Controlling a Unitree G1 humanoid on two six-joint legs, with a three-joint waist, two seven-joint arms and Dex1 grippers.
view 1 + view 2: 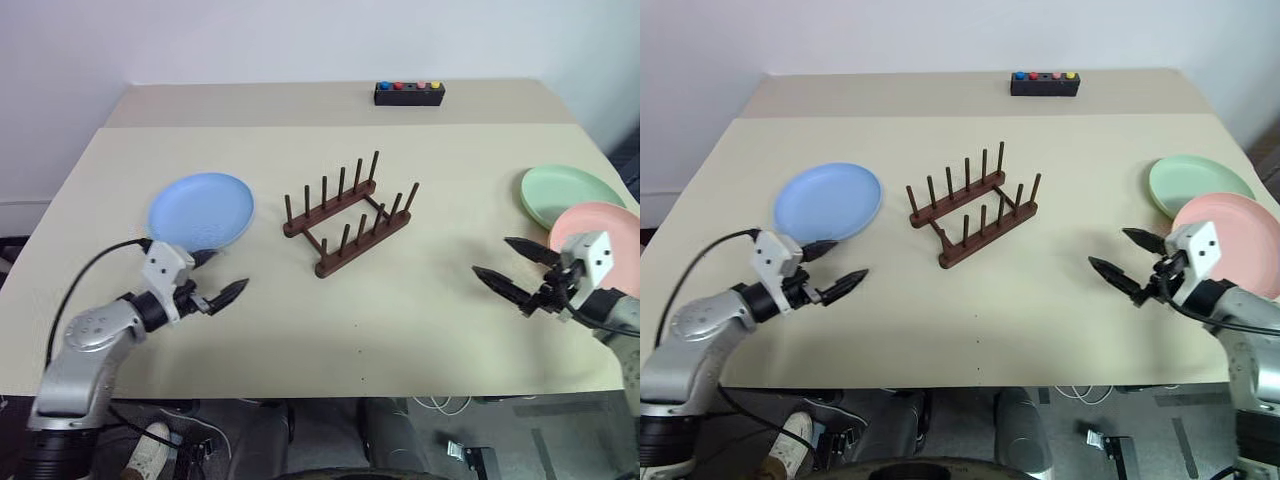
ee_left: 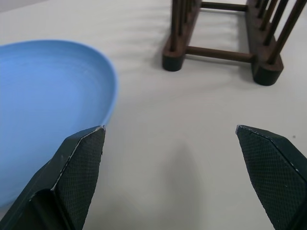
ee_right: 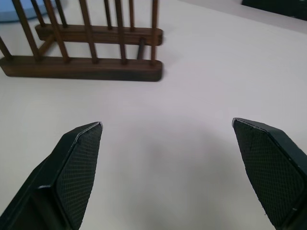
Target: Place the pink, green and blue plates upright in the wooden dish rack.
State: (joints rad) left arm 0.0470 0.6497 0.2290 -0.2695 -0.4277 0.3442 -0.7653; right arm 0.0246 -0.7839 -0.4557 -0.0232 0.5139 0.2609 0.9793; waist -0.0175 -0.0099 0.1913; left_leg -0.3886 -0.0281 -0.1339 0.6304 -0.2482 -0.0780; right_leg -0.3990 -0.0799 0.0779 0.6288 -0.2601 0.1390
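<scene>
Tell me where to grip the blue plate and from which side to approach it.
Grip the blue plate at its raised rim on the edge nearest the left gripper, coming in low from that near side. It lies flat on the table, so only the thin rim offers a pinch: probably one finger over the rim, one under. The left gripper is open beside it.

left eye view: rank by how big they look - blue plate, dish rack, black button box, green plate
1. wooden dish rack, widest span
2. blue plate
3. green plate, partly covered by the pink plate, so its rank below blue is unsure
4. black button box, smallest, though also farthest away
</scene>
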